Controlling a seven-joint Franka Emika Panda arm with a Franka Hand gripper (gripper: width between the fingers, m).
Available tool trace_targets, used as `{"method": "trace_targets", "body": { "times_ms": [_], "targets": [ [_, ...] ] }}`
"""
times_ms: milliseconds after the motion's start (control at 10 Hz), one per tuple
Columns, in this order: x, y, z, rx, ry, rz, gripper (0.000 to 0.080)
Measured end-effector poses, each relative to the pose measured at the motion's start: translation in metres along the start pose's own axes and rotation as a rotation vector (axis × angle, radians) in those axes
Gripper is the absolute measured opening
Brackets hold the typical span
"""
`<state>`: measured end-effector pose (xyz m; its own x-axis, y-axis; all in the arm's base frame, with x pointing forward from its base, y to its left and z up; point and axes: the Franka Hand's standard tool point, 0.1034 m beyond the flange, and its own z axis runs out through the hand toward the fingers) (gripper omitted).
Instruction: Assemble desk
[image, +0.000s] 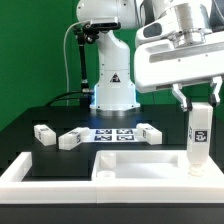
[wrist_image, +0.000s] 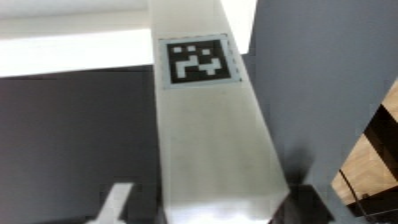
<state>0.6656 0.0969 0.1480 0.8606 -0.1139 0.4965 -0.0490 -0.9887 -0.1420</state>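
Observation:
My gripper (image: 199, 107) is shut on a white leg block (image: 199, 137) that bears a black-and-white tag. It holds the block upright over the right end of the flat white tabletop panel (image: 140, 163), with the block's lower end at or just above the panel. In the wrist view the leg block (wrist_image: 214, 130) runs straight out between the fingers (wrist_image: 118, 202), tag facing the camera, and the gripper (wrist_image: 214, 208) clamps its near end. Three more leg blocks lie loose on the black table: one (image: 42, 133), one (image: 72, 139) and one (image: 148, 130).
The low white U-shaped border wall (image: 30, 172) runs along the front and the exterior view's left. The marker board (image: 113, 133) lies in front of the robot base (image: 112, 90). A green backdrop stands behind.

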Motion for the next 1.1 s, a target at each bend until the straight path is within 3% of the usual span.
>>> {"method": "trace_targets", "body": {
  "times_ms": [600, 1100],
  "targets": [
    [-0.006, 0.0, 0.016, -0.001, 0.033, -0.004, 0.029],
    [-0.006, 0.0, 0.015, -0.001, 0.064, -0.009, 0.029]
  ]
}}
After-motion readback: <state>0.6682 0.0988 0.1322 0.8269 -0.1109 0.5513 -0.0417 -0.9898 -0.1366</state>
